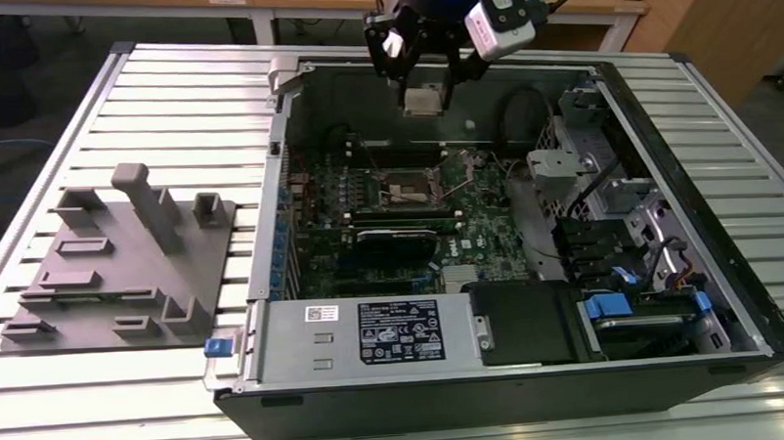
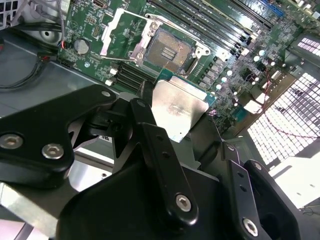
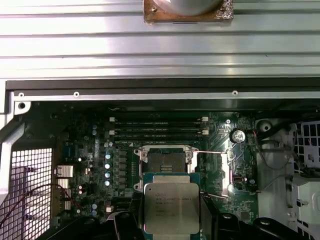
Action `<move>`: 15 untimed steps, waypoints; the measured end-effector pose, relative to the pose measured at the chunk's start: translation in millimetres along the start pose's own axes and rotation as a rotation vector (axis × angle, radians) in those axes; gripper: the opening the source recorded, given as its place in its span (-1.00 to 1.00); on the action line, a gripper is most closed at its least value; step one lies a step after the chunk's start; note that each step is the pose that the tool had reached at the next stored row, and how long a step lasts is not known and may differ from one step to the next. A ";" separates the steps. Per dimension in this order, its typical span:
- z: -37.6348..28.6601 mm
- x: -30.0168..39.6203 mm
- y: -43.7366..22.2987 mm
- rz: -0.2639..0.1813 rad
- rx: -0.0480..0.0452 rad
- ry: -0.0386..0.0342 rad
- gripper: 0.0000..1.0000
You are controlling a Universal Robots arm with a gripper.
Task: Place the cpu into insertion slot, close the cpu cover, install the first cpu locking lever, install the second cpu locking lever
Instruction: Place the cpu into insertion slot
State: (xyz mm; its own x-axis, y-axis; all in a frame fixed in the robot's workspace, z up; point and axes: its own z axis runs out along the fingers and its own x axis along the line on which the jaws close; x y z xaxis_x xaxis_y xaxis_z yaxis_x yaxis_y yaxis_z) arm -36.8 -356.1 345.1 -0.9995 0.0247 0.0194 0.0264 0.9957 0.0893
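Gripper (image 1: 425,92) pinches the cpu (image 3: 171,211) above the open computer case (image 1: 271,246), with a grey fixture plate (image 1: 119,259) at the exterior view's left, the uncovered insertion slot (image 1: 410,188) mid-board, and drive bays (image 1: 627,226) rightward.

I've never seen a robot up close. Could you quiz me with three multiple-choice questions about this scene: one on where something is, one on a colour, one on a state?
1. Where is the cpu?
A) in the gripper, above the open computer case
B) seated in its socket
C) lying on the table

2. What colour is the circuit board?
A) red
B) green
C) white

3. The insertion slot is:
A) shut under its cover
B) holding a chip
C) open and empty

Answers:
1 A, the gripper grips the chip over the case.
2 B, green shows all around the socket.
3 C, its dark centre lies bare.
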 end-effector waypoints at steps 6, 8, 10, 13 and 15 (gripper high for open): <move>0.3 0.0 0.0 0.000 -0.0001 -0.0001 0.08; 1.6 0.0 -0.2 0.000 -0.0004 -0.0002 0.08; 2.9 -0.1 -0.3 0.000 -0.0001 -0.0001 0.08; 3.1 -0.1 -0.3 0.000 0.0002 0.0000 0.08; 3.3 0.0 -0.3 0.000 0.0000 0.0000 0.08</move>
State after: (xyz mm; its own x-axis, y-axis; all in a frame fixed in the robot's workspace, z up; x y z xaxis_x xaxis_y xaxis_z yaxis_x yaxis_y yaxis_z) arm -36.8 -356.1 341.9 -0.9995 0.0248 0.0193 0.0264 0.9957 0.0893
